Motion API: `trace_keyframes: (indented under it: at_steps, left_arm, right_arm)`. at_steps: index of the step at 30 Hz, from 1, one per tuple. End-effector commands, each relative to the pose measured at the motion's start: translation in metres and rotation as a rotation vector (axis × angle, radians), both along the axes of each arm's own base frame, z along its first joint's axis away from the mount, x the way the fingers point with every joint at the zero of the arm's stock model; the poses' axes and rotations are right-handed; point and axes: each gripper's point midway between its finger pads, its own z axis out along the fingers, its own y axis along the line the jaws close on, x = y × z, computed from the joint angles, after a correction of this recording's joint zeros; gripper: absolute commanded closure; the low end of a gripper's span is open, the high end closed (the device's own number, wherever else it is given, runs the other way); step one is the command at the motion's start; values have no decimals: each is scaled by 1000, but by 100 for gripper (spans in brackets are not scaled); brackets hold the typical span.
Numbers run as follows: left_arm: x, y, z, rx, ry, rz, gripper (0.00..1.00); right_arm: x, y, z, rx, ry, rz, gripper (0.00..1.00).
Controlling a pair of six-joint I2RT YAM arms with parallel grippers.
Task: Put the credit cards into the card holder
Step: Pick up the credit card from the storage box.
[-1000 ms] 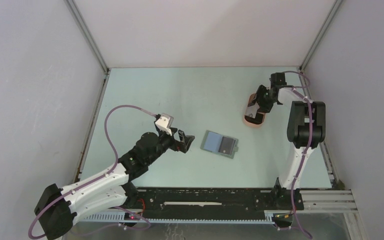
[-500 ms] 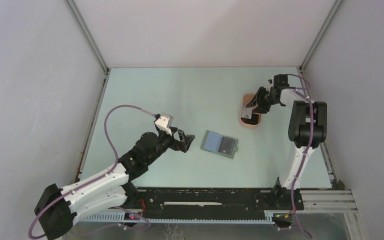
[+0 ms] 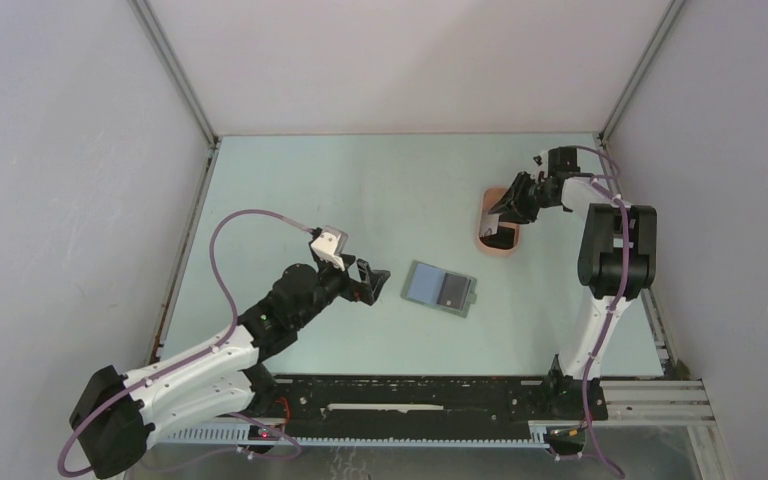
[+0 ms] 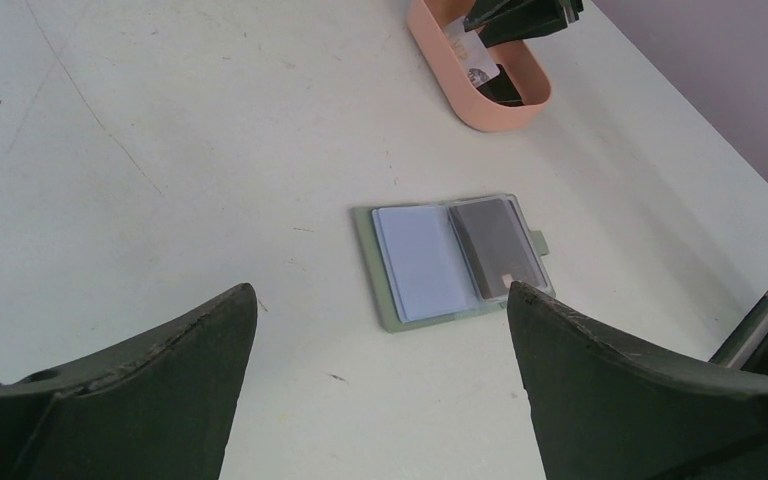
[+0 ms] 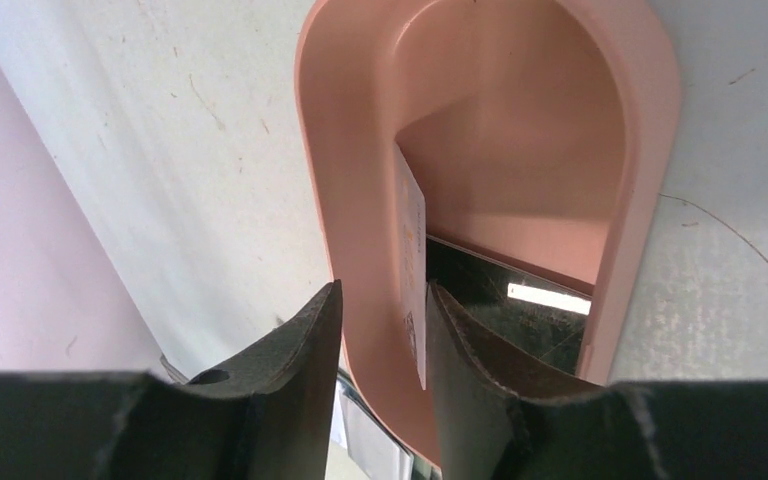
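The card holder [image 3: 440, 288] lies open flat mid-table, grey-green, with a pale bluish card [image 4: 418, 262] in one side and a dark grey one [image 4: 495, 248] in the other. My left gripper [image 3: 368, 280] hovers open just left of it, with nothing between its fingers. My right gripper [image 5: 384, 287] reaches into the salmon-pink tray [image 5: 650, 150]. Both fingers are over the inside of the tray. A light credit card [image 5: 412, 260] stands on edge against the tray wall between the narrowed, open jaws. A black credit card with a white stripe [image 5: 500, 310] lies on the tray floor.
The pink tray [image 3: 490, 247] sits at the right back of the table, close to the right arm's upright link [image 3: 615, 250]. Grey enclosure walls surround the table, and a metal rail [image 3: 410, 400] runs along the near edge.
My right gripper's jaws have narrowed around the standing card. The tray has shifted slightly to the left. The left arm has not moved.
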Motion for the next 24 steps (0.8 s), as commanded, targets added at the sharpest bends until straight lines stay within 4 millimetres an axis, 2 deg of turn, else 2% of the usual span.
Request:
trace_keyframes:
  at_steps: [1,9,15,22,24]
  left_arm:
    - [2,-1,2,-13,-17,-2,0]
    - [2,-2,0,-14,-11,-4,0]
    - [3,-2,0,-14,-11,-6,0]
    - [1,-4,1,-24,-9,-16,0]
    - [0,-6,2,-33,-10,-26,0]
  right_arm:
    - [0,5,21,37,-58,30,57]
    - [0,3,3,3,-23,22,64]
    - [0,3,-7,-25,-14,27,76]
    - [0,1,-5,-38,-34,45,99]
    - [0,-1,-2,-53,-47,50,100]
